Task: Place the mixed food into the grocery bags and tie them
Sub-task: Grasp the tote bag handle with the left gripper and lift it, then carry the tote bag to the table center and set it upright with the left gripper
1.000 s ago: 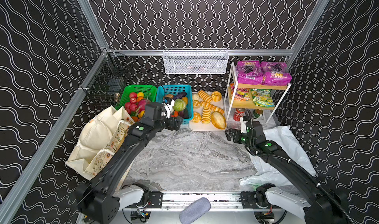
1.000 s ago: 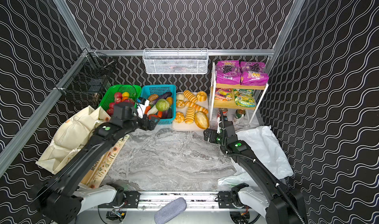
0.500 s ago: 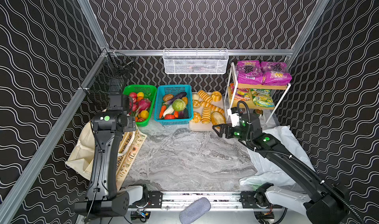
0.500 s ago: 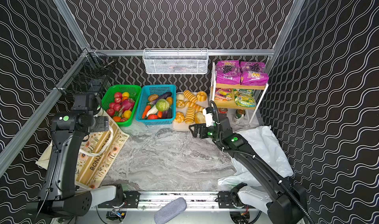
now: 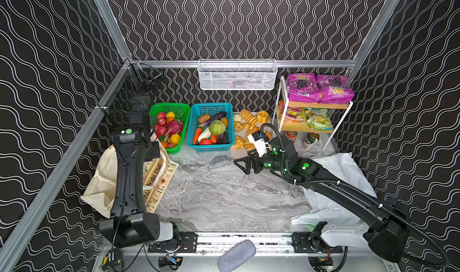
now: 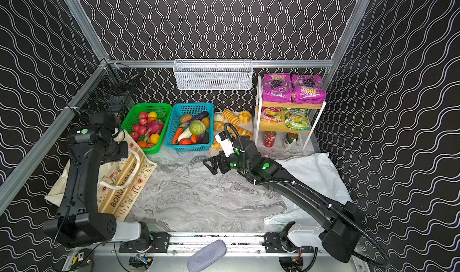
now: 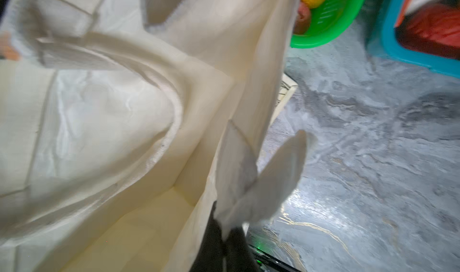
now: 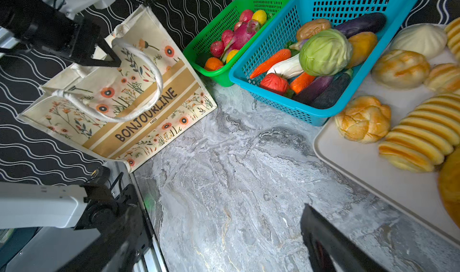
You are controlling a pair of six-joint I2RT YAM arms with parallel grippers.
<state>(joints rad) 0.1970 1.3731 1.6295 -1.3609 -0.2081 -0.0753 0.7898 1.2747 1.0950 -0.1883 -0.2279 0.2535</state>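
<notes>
Along the left edge of the desk (image 5: 224,196), the canvas tote (image 6: 124,181) is now pulled up by its rim. The left arm has swung away from the blue basket (image 5: 211,147) at the far edge, and the left tool (image 7: 224,245) has just closed, clamped on the cloth beside a rope handle. That likely readies the tote's mouth for loading; no food shows inside it yet. By the right edge the white plastic bag (image 5: 343,168) lies crumpled, untouched. The cabbage (image 5: 217,127) and white radish (image 5: 204,135) sit in the blue basket. The left arm stands folded steeply over the tote. The right arm has stretched high toward the desk's middle, its right tool (image 5: 242,166) empty, fingers wide apart, pointing toward the left edge.
</notes>
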